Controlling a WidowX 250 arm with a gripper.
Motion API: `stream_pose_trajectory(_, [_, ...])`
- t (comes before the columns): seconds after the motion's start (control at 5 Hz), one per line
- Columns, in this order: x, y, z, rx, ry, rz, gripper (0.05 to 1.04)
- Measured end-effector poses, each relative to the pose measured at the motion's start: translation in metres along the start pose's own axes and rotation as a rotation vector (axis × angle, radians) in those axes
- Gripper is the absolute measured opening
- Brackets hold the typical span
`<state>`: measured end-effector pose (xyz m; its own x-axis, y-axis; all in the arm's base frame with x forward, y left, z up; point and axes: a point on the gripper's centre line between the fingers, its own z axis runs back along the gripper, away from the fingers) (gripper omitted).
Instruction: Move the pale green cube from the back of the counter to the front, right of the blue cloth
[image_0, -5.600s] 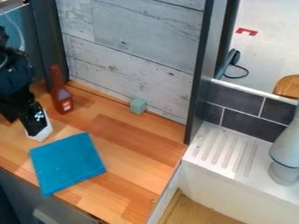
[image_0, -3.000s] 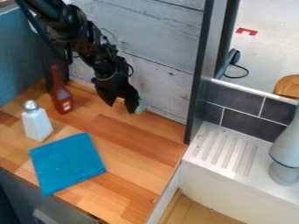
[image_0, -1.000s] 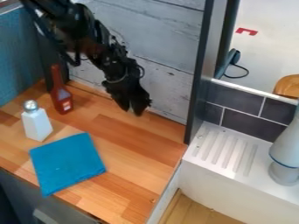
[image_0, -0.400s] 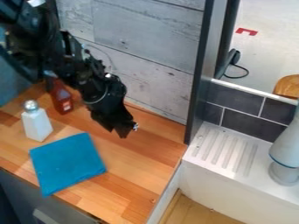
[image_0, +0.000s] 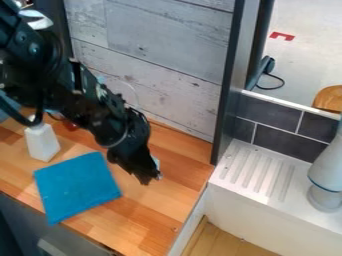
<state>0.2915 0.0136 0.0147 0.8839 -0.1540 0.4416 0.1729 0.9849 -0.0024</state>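
The pincer (image_0: 152, 179) hangs low over the right half of the wooden surface (image_0: 187, 154), between the back edge by the plank wall (image_0: 163, 65) and the front edge. A pale block (image_0: 156, 161) peeks out at the pincer's right side, right up against it in the view and a little above its tips; most of the block is hidden. Whether the pincer is spread, pressed together or pinching the block, I cannot tell. To its left, a blue cloth (image_0: 77, 186) lies flat, one corner at the surface's front edge. Beyond the cloth, a white shaker (image_0: 43, 143) stands upright toward the left end, partly covered by the arm.
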Motion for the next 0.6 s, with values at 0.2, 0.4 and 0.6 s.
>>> stream_pose_trajectory(0.2, [-0.004,-0.012,-0.003,-0.014,-0.017,-0.053,0.531])
stream_pose_trajectory(0.4, [-0.013,-0.027,-0.02,-0.033,0.022,-0.095,0.531])
stream_pose_trajectory(0.6, [-0.017,-0.026,-0.028,-0.018,0.028,-0.108,0.531])
